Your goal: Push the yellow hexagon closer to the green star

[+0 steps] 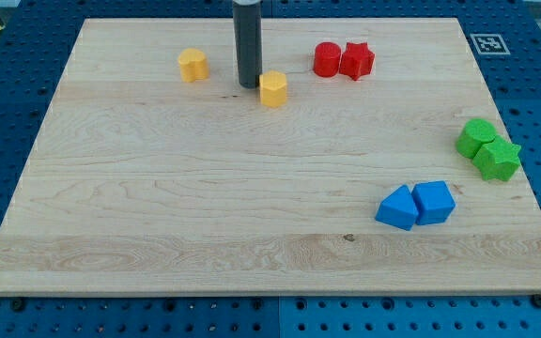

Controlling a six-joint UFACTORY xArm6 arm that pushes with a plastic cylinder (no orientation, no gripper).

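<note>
A yellow hexagon [272, 89] sits near the view's top, a little left of centre. My tip [248, 85] stands just to its left, close to it or touching; I cannot tell which. The green star [498, 159] lies far off at the view's right edge, touching a green rounded block [476, 137] above and left of it. A second yellow block [193, 65], its shape unclear, sits to the left of the rod.
A red cylinder [327, 59] and a red star [356, 60] touch each other at the view's top, right of the hexagon. Two blue blocks, a triangle-like one [398, 208] and a cube [434, 202], sit together at the lower right. The wooden board [158, 235] lies on a blue pegboard.
</note>
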